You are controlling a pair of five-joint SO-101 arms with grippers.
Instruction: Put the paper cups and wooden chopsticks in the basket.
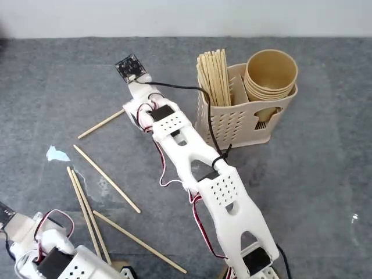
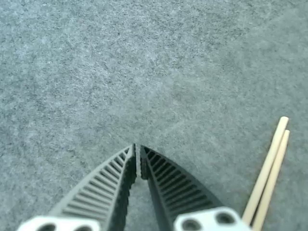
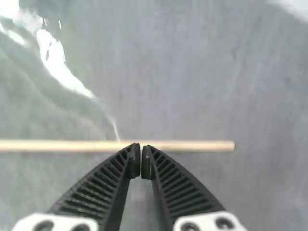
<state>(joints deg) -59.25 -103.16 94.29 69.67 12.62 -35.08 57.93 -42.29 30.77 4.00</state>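
A beige perforated basket (image 1: pixel 241 122) stands at the back right, holding a bundle of wooden chopsticks (image 1: pixel 214 75) and a stack of paper cups (image 1: pixel 271 72). Several loose chopsticks lie on the grey mat: one (image 1: pixel 102 124) by the right arm's wrist (image 1: pixel 142 107), one (image 1: pixel 106 178) at mid-left, a pair (image 1: pixel 87 212) and another (image 1: pixel 139 242) near the front. My right gripper (image 3: pixel 140 155) is shut, its tips just over a chopstick (image 3: pixel 183 145) lying crosswise. My left gripper (image 2: pixel 137 155) is shut over bare mat, with the pair of chopsticks (image 2: pixel 268 175) off to its side.
The right arm (image 1: pixel 215 186) stretches diagonally from the front across the middle, close to the basket's left wall. The left arm (image 1: pixel 52 250) sits at the front left corner. A small blue scrap (image 1: pixel 57 154) lies at the left. A black cable (image 1: pixel 192 88) runs past the basket.
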